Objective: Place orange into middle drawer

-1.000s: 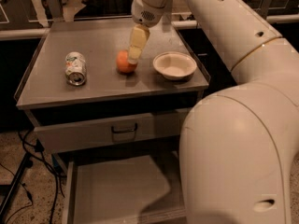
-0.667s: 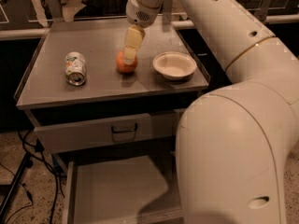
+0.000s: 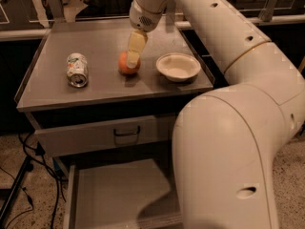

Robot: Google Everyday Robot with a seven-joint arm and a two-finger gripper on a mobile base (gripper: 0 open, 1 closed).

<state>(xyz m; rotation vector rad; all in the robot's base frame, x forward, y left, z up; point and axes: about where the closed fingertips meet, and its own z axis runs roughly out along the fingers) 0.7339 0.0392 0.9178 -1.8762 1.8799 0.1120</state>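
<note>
- Camera view: the gripper (image 3: 133, 60) hangs just over the orange (image 3: 125, 68), overlapping its top. Whether it is open or closed cannot be told.
- For a good grasp, it likely needs to centre on the fruit before squeezing, because a round, smooth skin could slip sideways.
- The orange looks round, smooth and evenly coloured. It sits on the worktop (image 3: 105, 88) between the can (image 3: 76, 69) and the bowl (image 3: 177, 67), apart from both.
- The middle drawer (image 3: 119, 194) stands pulled out below, its flat inside showing.

Can (image 3: 76, 69) and bowl (image 3: 178, 67) flank jaws at orange (image 3: 123, 67); middle drawer (image 3: 114, 194) lies open.
</note>
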